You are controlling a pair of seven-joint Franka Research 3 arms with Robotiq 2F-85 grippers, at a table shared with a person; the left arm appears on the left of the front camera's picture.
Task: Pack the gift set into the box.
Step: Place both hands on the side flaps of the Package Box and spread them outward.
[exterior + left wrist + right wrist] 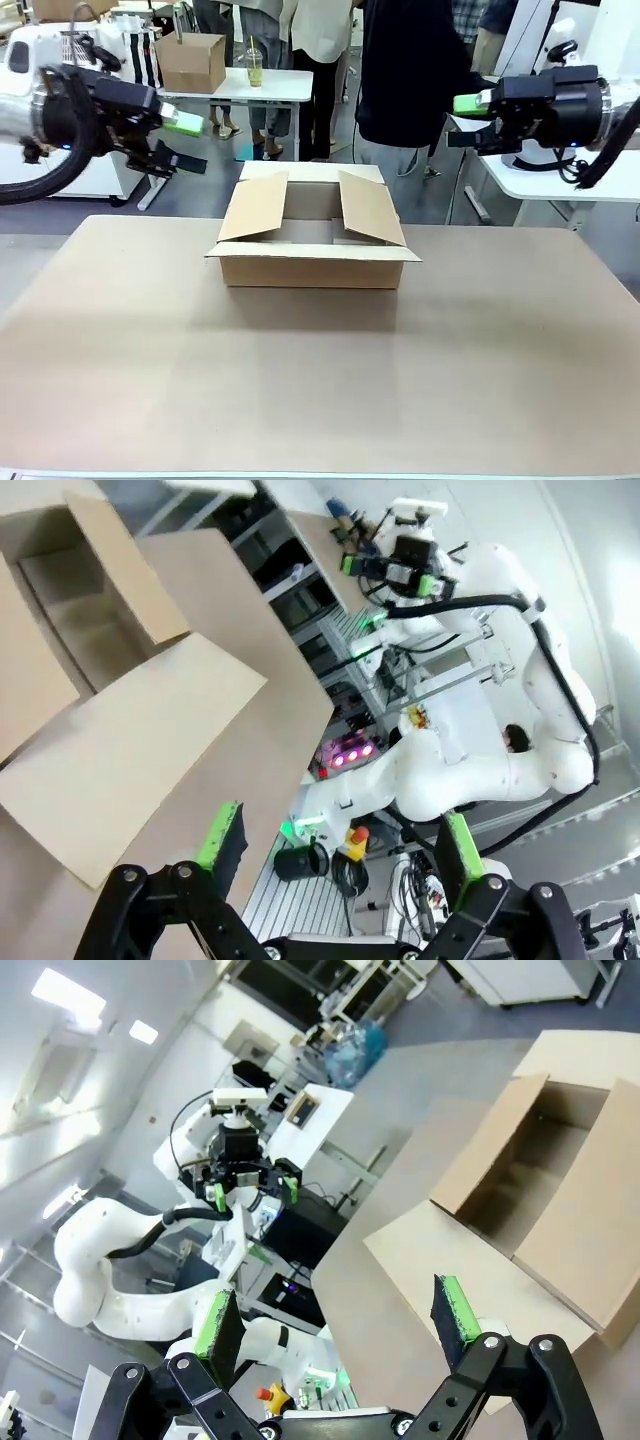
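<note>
The box (310, 262) stands in the far middle of the table, top open, its two side flaps slanting up and its inside bare as far as I can see. My left gripper (183, 123) hangs in the air up left of the box, open and holding nothing. My right gripper (470, 103) hovers up right of it, also open with nothing in it. In the left wrist view the green pads (222, 835) stand wide apart, with the box (110, 720) ahead. The right wrist view shows the same spread pads (455, 1310) and the box (520, 1210). The gift set is out of view.
A person in a dark top (410, 80) stands behind the table's far edge. A smaller cube-like carton (190, 60) and a cup (254, 68) sit on a white table farther back. The brown tabletop (320, 380) spreads wide in front of the box.
</note>
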